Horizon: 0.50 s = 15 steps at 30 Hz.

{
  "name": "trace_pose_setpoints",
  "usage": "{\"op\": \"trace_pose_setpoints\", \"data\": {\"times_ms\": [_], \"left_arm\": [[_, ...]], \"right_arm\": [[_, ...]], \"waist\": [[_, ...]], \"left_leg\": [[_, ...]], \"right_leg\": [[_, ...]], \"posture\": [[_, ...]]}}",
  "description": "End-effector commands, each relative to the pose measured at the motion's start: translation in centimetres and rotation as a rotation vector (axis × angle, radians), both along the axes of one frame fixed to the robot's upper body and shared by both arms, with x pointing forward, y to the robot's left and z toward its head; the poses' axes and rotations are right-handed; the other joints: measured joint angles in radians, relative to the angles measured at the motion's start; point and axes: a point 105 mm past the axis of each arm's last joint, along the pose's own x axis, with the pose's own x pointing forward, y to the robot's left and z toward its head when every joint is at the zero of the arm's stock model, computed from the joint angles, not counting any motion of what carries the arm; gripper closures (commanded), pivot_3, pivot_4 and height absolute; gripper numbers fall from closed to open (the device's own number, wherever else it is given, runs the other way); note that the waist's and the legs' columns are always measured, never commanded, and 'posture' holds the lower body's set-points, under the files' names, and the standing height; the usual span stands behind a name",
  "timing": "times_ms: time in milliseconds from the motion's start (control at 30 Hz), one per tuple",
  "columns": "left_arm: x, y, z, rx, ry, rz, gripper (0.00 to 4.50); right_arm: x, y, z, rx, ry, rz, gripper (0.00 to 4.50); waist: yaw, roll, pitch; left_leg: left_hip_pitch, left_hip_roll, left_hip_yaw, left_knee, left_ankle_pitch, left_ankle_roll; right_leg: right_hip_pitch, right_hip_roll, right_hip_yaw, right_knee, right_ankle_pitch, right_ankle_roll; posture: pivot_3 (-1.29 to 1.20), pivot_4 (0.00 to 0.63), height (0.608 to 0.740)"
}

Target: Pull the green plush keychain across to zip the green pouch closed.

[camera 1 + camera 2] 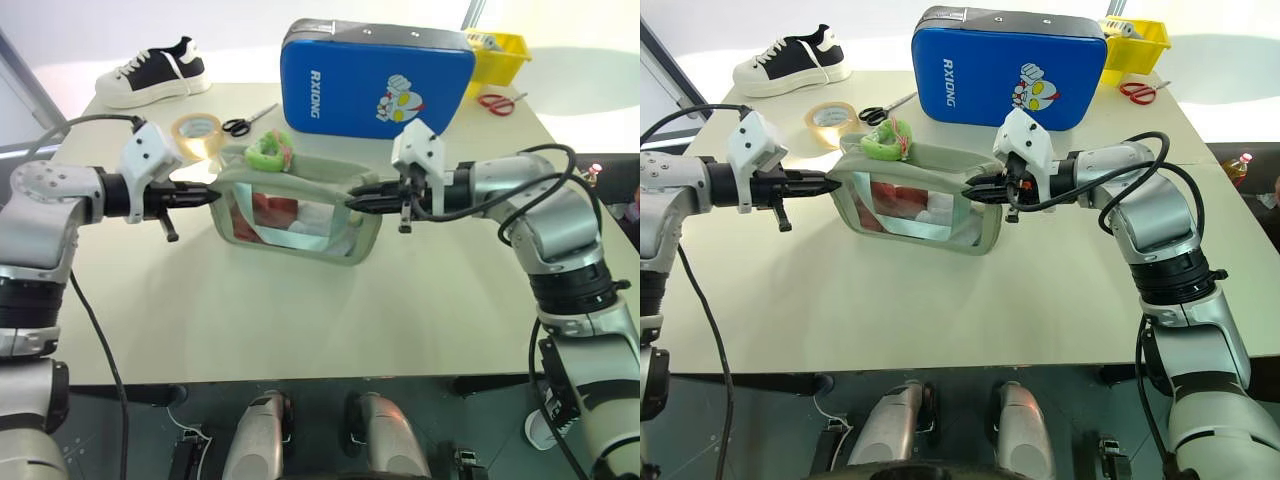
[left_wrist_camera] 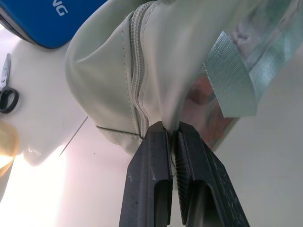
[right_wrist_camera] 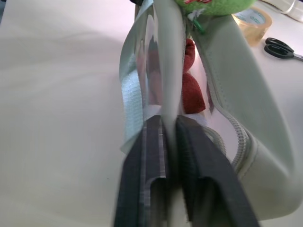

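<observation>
Behind green pouch (image 1: 300, 215), tape roll (image 1: 197, 133), scissors (image 1: 245, 121)

A pale beige table (image 1: 300, 320) stands on a bright, whitish floor (image 1: 80, 50).

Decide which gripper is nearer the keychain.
Left. The left gripper pinches the pouch end just below and beside the keychain; the right gripper is at the pouch's far end.

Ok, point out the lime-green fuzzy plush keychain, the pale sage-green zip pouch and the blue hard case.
Lime-green fuzzy plush keychain (image 1: 270, 151), left eye view, on its fuzzy ring.
Pale sage-green zip pouch (image 1: 366, 240), left eye view, on its lower right corner.
Blue hard case (image 1: 350, 85), left eye view, on its front face.
</observation>
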Motion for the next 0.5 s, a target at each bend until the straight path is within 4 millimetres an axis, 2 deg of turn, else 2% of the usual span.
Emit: {"op": "trace_pose_setpoints", "data": {"times_ms": [33, 133, 233, 300, 333, 367, 433, 500], "left_arm": [[-0.6, 0.0, 0.6, 0.024, -0.025, -0.014, 4.50], [-0.9, -0.1, 0.4, 0.025, -0.016, -0.022, 4.50], [-1.1, -0.3, 0.6, 0.021, -0.016, -0.029, 4.50], [-1.3, -0.6, 0.9, 0.006, -0.018, -0.040, 4.50], [-1.4, -0.8, 1.0, -0.001, -0.020, -0.047, 4.50], [-1.4, -1.0, 1.1, -0.005, -0.023, -0.052, 4.50], [-1.4, -1.2, 1.2, -0.006, -0.024, -0.055, 4.50], [-1.6, -1.5, 1.1, -0.005, -0.021, -0.066, 4.50]], "right_arm": [[1.0, -1.4, 3.1, -0.016, -0.117, -0.035, 1.98], [2.4, -2.3, 5.6, -0.019, -0.178, -0.062, 0.43], [2.5, -1.3, 7.7, 0.017, -0.214, -0.018, 0.43], [2.0, 1.1, 8.9, 0.090, -0.218, 0.045, 0.43], [1.5, 3.2, 9.2, 0.134, -0.216, 0.095, 0.43], [1.1, 4.8, 9.3, 0.172, -0.205, 0.130, 0.43], [0.7, 6.6, 9.2, 0.207, -0.191, 0.158, 0.43], [0.8, 8.9, 8.2, 0.217, -0.188, 0.170, 0.43]], "waist": [[0.000, 0.000, 0.000], [-0.001, 0.001, 0.000], [-0.003, 0.001, 0.000], [-0.006, 0.001, 0.000], [-0.009, 0.001, 0.000], [-0.016, 0.001, 0.000], [-0.021, 0.001, 0.000], [-0.019, 0.001, 0.000]], "left_leg": [[0.000, 0.000, 0.000, 0.000, 0.000, 0.000], [0.000, 0.000, 0.000, 0.000, -0.001, -0.001], [0.000, 0.000, 0.000, -0.002, -0.001, -0.002], [0.000, 0.000, 0.000, -0.003, -0.001, -0.001], [0.000, 0.000, 0.000, -0.003, 0.000, 0.000], [0.000, 0.000, 0.000, -0.003, 0.000, 0.000], [0.000, 0.000, 0.000, -0.003, 0.000, 0.000], [0.000, 0.000, 0.001, -0.003, 0.000, 0.000]], "right_leg": [[0.000, 0.000, 0.000, 0.000, 0.000, 0.000], [0.000, 0.000, 0.000, -0.001, 0.000, 0.000], [0.000, 0.000, 0.000, -0.003, 0.000, -0.001], [0.000, 0.000, 0.000, -0.003, 0.000, 0.000], [0.000, 0.000, 0.000, -0.003, 0.000, 0.000], [0.000, 0.000, 0.000, -0.003, 0.001, 0.001], [0.000, 0.000, 0.000, -0.001, 0.002, 0.003], [-0.001, 0.000, 0.000, 0.001, 0.002, 0.003]], "posture": [[0.00, 0.150, 0.740], [0.00, 0.150, 0.740], [0.00, 0.150, 0.740], [0.00, 0.150, 0.740], [0.00, 0.150, 0.740], [0.00, 0.150, 0.740], [0.00, 0.150, 0.740], [0.00, 0.150, 0.740]]}}
